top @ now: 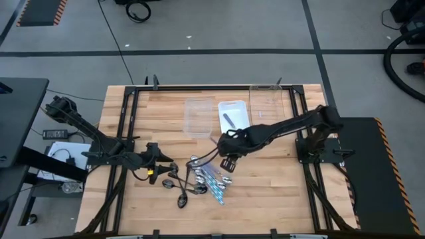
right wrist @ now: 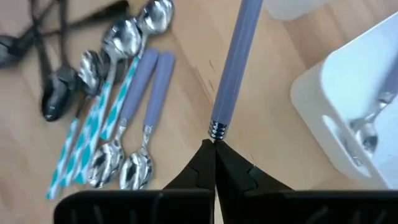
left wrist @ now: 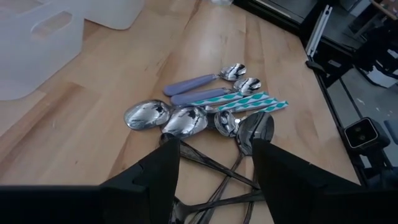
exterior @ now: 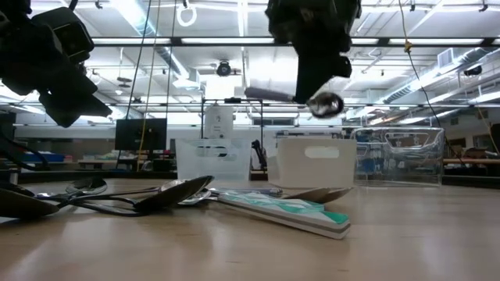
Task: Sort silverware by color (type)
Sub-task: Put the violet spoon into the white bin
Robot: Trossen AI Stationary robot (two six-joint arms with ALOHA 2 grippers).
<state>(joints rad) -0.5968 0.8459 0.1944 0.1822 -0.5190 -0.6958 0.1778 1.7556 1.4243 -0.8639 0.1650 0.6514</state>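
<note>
- Silverware: a heap of small spoons (top: 199,180) lies on the light wooden tabletop (top: 265,199), in front of a clear rectangular plastic tray (top: 198,117) and a white rectangular plastic tray (top: 234,114).
- Kinds in the heap: dark metal spoons (left wrist: 214,183) with crossed, tangled handles; shiny silver spoons (left wrist: 165,118); two lavender-handled spoons (right wrist: 146,93) lying side by side; teal-and-white patterned flat handles (left wrist: 249,102).
- Right claw (right wrist: 214,142): closed tight on the neck of a lavender-handled spoon (right wrist: 236,62), just where the metal stem meets the handle; the low view shows that spoon (exterior: 301,99) held clear above the tabletop, roughly level, bowl outward.
- Left claw (left wrist: 214,158): fingers part open, holding nothing, poised just over the dark spoons.
- White tray contents: one spoon (right wrist: 367,127) already lies inside; its handle is lavender, its bowl silver.
- Handling: each spoon is probably light, rigid and not fragile. Polished bowls and thin stems look slippery and may pivot in a narrow pinch.
- Where to hold: the broader handle, or the neck as here, gives flat faces to clamp. Tangled dark handles are likely to drag neighbours along, so a free end is the safer choice.
</note>
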